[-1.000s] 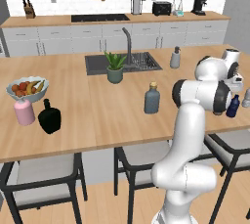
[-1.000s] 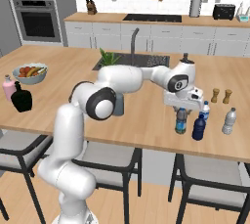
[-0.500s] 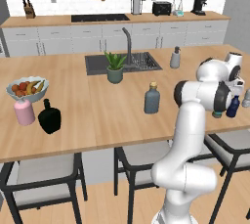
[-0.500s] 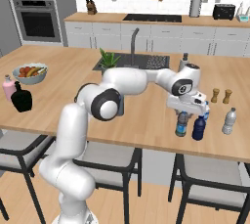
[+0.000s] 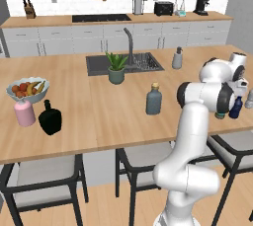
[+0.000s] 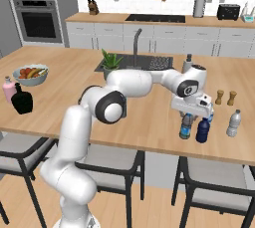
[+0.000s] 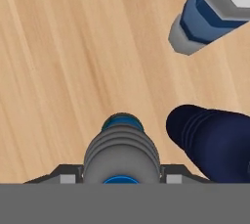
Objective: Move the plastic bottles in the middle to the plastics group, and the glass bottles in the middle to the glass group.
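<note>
Since a second ago, the hand has slid a little to the right in both base views; the clear bottle with blue label has moved slightly with it, and the other bottles stand where they were.

In the left base view, we see the grey-blue bottle standing in the middle of the frame on the wooden counter. Far left are the pink bottle and the black bottle, just below the fruit bowl. At the right edge, the navy bottle stands beside the arm.

In the right base view, the gripper sits over the clear bottle with blue label, right of the middle. The navy bottle is just to its right. A pale bottle stands farther right.

In the hand view, the clear bottle stands at the bottom middle between the two fingers. The jaws are partly open around it; we cannot tell if they squeeze it. The navy bottle is at the lower right. Another blue-labelled bottle is at the upper right.
</note>
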Motion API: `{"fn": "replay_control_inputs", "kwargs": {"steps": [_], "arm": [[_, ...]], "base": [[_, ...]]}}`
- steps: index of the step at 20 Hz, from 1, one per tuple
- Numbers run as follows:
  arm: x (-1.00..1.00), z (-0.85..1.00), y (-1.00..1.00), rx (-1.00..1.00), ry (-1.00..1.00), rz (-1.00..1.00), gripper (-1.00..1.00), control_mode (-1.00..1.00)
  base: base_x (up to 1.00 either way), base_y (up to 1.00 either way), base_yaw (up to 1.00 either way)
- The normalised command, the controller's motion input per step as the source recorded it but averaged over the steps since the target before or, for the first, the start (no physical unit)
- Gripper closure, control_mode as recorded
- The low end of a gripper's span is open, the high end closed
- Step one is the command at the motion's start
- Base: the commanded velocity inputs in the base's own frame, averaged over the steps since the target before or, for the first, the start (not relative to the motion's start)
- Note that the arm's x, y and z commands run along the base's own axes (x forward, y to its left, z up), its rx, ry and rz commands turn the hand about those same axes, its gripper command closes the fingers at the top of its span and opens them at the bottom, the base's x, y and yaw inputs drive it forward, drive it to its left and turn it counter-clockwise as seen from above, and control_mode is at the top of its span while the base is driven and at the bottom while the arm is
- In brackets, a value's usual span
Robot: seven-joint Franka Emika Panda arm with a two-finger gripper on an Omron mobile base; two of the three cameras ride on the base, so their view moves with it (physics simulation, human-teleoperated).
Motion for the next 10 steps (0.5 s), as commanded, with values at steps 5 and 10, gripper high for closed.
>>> {"fn": "replay_control_inputs", "kwargs": {"steps": [5, 10], "arm": [[0.0, -0.36, 0.0, 0.0, -0.08, 0.0, 1.0, -1.0], [-0.13, -0.03, 0.04, 0.0, -0.13, 0.0, 1.0, -1.0]], "base": [[0.0, 0.0, 0.0], [0.0, 0.0, 0.0]]}}
